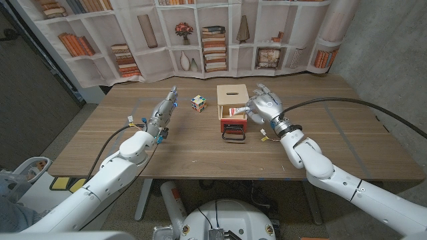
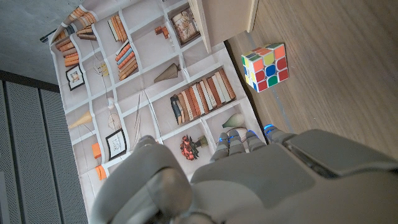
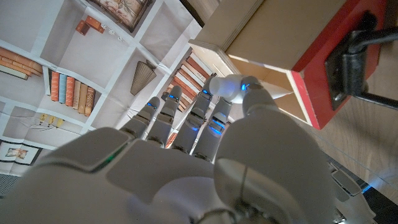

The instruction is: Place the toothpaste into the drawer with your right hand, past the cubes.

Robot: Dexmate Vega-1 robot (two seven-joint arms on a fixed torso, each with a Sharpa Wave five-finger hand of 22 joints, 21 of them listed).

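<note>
A red and white toothpaste tube (image 1: 234,110) is held by my right hand over the pulled-out drawer (image 1: 233,131) of a small wooden box (image 1: 233,93) at mid-table. The drawer has a red front (image 3: 329,56) and a black handle (image 3: 367,68). My right hand (image 1: 264,105) hovers just right of the box, thumb and fingers closed on the tube's end. In the right wrist view the right hand (image 3: 186,162) has straight fingers with the tube's end between them and the thumb. A colourful cube (image 1: 199,103) sits left of the box. My left hand (image 1: 163,113) stands on its edge left of the cube (image 2: 265,66), fingers straight and holding nothing.
A bookshelf-print curtain (image 1: 200,33) hangs behind the table's far edge. Bare wood (image 1: 347,127) stretches right of the box and along the near edge. Cables run along both forearms.
</note>
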